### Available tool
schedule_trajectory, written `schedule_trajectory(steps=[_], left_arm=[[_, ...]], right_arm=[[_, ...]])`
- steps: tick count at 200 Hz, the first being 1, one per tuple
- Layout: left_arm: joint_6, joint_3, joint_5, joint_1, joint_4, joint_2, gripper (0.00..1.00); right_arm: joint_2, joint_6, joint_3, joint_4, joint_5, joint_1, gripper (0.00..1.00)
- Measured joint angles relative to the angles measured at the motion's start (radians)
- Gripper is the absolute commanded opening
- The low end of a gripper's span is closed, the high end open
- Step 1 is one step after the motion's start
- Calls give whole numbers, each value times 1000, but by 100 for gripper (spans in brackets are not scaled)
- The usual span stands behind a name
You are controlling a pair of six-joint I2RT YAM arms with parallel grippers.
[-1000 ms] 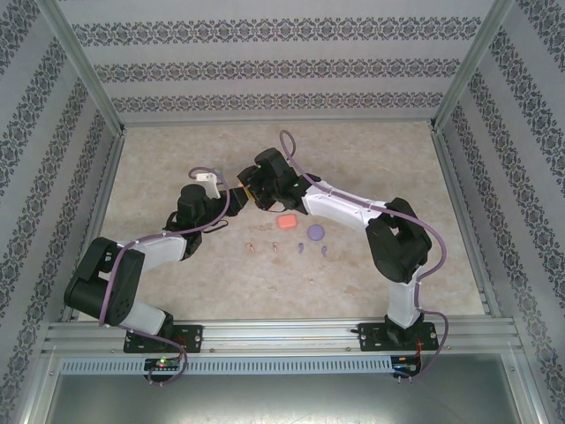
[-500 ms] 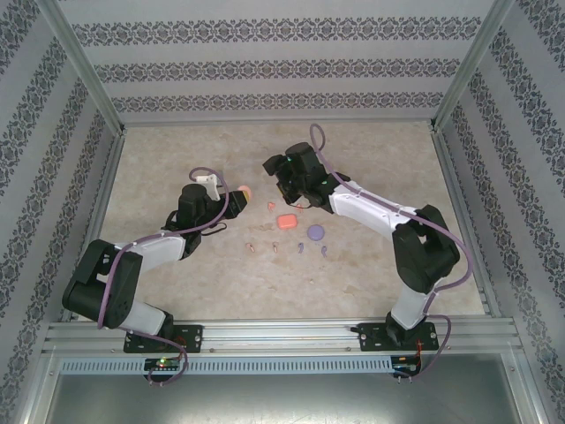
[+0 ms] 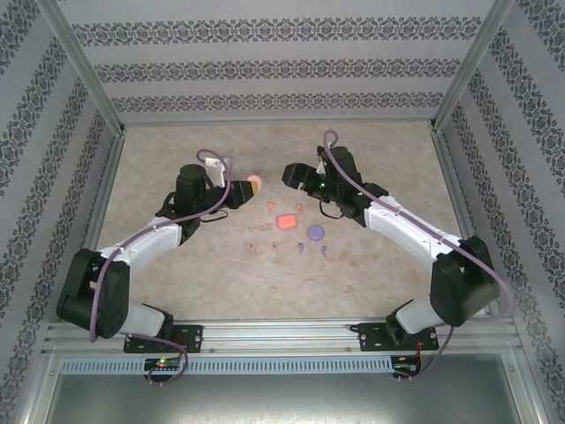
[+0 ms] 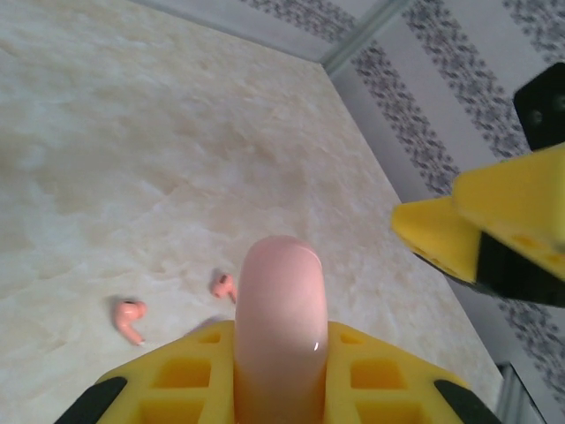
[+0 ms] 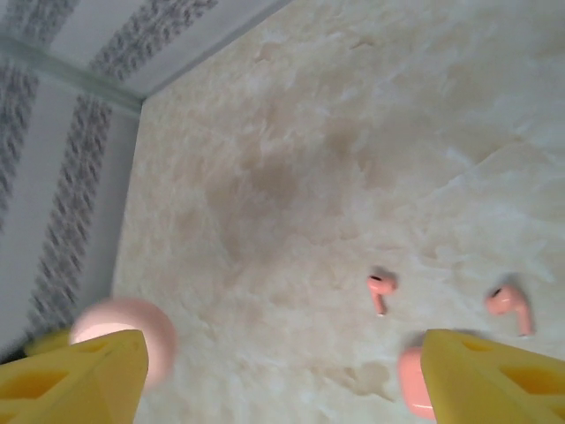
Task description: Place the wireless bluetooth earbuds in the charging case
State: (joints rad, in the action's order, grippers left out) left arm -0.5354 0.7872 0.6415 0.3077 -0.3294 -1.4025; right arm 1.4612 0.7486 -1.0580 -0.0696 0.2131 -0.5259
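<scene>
My left gripper (image 3: 244, 189) (image 4: 281, 344) is shut on a salmon-pink charging case (image 3: 255, 185) (image 4: 281, 305), held above the table, its rounded end sticking out past the yellow fingers. My right gripper (image 3: 290, 174) (image 5: 282, 384) stands open a short way to its right, with nothing between its fingers; one right fingertip (image 4: 441, 234) shows in the left wrist view. Two pink earbuds (image 3: 271, 206) (image 3: 298, 208) lie below the grippers, seen too as pink earbuds (image 5: 380, 290) (image 5: 510, 305). Further pink earbuds (image 3: 251, 246) (image 3: 274, 246) and two purple earbuds (image 3: 301, 246) (image 3: 324, 250) lie in a row nearer me.
A second pink case (image 3: 285, 221) (image 5: 411, 380) and a round purple case (image 3: 316, 233) rest on the marble-look table (image 3: 380, 159). Patterned walls with metal posts (image 3: 452, 88) close in the table at the back and sides.
My right gripper has opened and drawn back to the right, away from the left gripper. The left arm has stretched out and lifted, still gripping the pink case.
</scene>
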Motion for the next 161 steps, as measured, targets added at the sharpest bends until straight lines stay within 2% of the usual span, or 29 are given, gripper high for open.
schedule_trajectory(steps=[30, 57, 103, 161], left_arm=[[5, 69, 126, 0, 13, -59, 0], [3, 85, 211, 0, 14, -97, 0], [-7, 85, 289, 0, 23, -102, 0], [-23, 85, 332, 0, 23, -102, 0]], right_arm=[[-40, -192, 46, 29, 137, 0, 77], [-41, -265, 53, 52, 229, 1, 75], [-17, -286, 53, 117, 319, 1, 72], [45, -284, 53, 144, 350, 1, 67]])
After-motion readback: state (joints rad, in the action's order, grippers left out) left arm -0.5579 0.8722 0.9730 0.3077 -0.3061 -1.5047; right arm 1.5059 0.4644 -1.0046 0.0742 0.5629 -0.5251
